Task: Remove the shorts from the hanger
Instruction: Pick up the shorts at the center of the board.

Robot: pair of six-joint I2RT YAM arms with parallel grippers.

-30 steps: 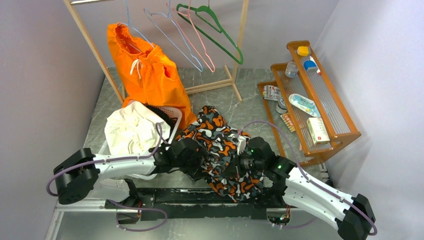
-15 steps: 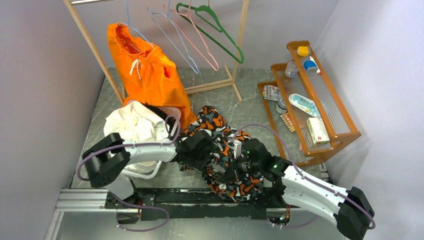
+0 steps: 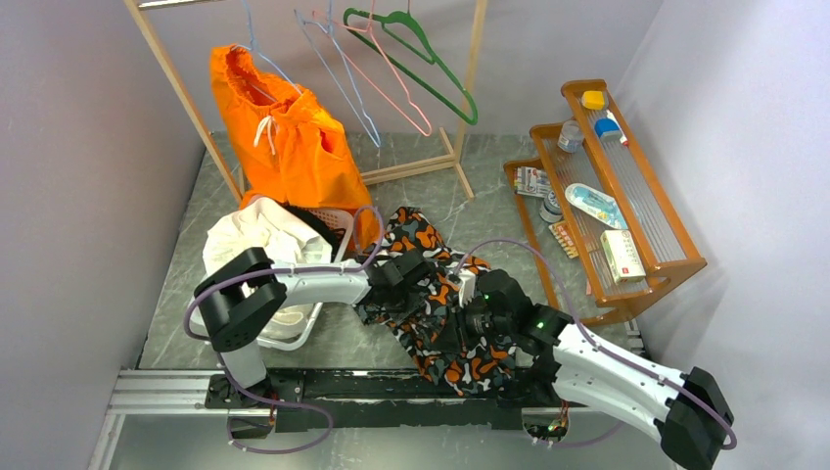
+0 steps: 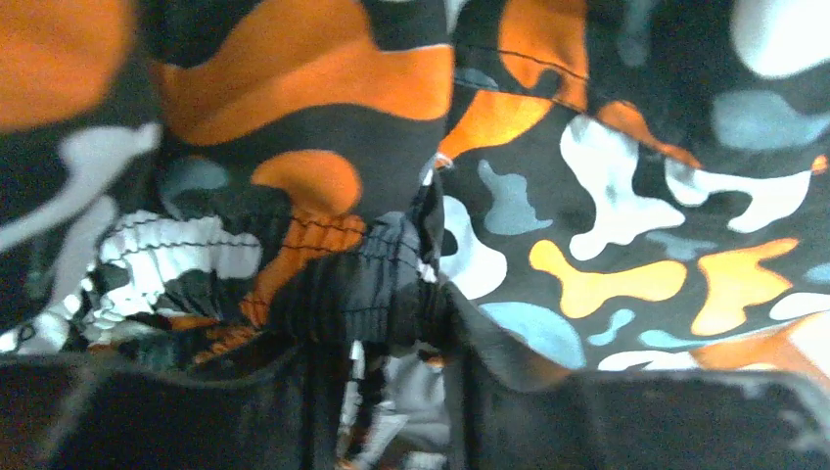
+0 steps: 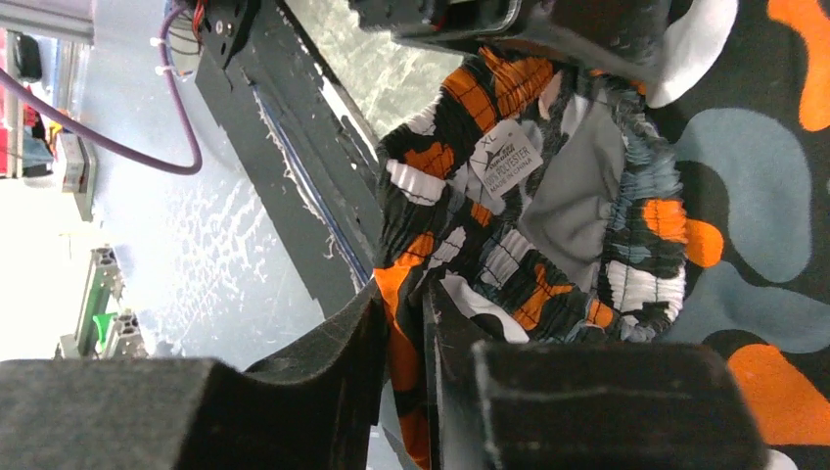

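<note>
From above, an orange garment hangs on a pale blue wire hanger (image 3: 256, 51) at the left end of the wooden rack (image 3: 186, 103), its lower edge dropping behind the white basket (image 3: 336, 235). A white garment (image 3: 256, 247) is heaped in that basket. Further right on the rail hang bare hangers, the green hanger (image 3: 431, 61) outermost. A patterned garment (image 3: 438, 294) – black, orange, white and grey blotches – lies crumpled on the grey marbled bench (image 3: 421, 166). The left claw (image 3: 406, 269) sits on its upper left part and the right claw (image 3: 468, 318) on its middle, the two near each other. A wooden shelf (image 3: 626, 201) with small packets stands at the right.

Left wrist: the left claw (image 4: 384, 364) is clamped on a bunched dark fold of the patterned garment (image 4: 607, 225), gathered elastic showing beside the pinch.

Right wrist: the right claw (image 5: 403, 333) is pinched together on an orange edge of the patterned garment (image 5: 734, 196) by its ruffled waistband – a white size tag (image 5: 511, 157) lies inside the waist opening, and a black rail (image 5: 294, 147) runs past it
</note>
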